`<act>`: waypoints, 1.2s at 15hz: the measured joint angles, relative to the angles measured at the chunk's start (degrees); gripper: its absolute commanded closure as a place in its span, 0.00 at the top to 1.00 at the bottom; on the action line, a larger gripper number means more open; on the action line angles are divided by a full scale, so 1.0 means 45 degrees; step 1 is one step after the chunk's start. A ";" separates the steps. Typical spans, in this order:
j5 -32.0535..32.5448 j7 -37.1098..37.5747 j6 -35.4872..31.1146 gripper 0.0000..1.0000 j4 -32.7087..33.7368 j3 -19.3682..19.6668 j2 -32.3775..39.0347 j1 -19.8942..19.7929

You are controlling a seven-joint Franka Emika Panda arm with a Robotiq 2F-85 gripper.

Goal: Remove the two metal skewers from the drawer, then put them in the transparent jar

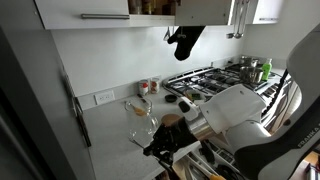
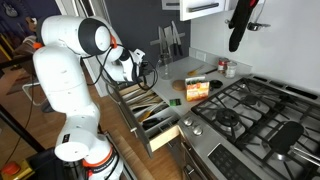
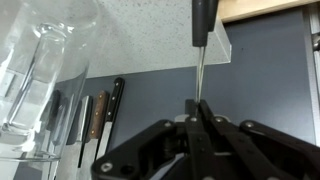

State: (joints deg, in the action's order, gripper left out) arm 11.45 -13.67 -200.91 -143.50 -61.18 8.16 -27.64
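Observation:
My gripper (image 3: 197, 108) is shut on one kitchen utensil (image 3: 199, 75), a thin metal stem that points away from the jaws and ends in a thick black handle. The transparent jar (image 3: 35, 70) stands to the left of the gripper on the speckled counter, apart from the utensil. In an exterior view the jar (image 1: 140, 110) is on the counter just behind the gripper (image 1: 163, 135), which hovers over the open grey drawer (image 1: 205, 160). The drawer also shows in an exterior view (image 2: 150, 105) below the gripper (image 2: 140, 68). I cannot make out a skewer.
Several knives, one of them wooden-handled, hang on the wall above the counter. A gas stove (image 1: 215, 80) with pots is beside the counter, small spice jars (image 1: 148, 87) stand by the wall, and a black oven mitt (image 1: 185, 40) hangs above. An orange box (image 2: 197, 88) sits on the counter.

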 measured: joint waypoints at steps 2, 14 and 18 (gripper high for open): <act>-0.0001 0.0006 0.0000 0.01 0.0003 -0.0016 0.0004 -0.0004; -0.0439 0.1803 -0.0392 0.01 0.1226 0.0500 -0.2320 -0.0352; -0.1265 0.2307 -0.0393 0.01 0.1556 0.2825 -0.3120 0.1874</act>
State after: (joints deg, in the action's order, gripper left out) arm 5.75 -3.29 -202.68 -136.50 -48.46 -5.88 -19.20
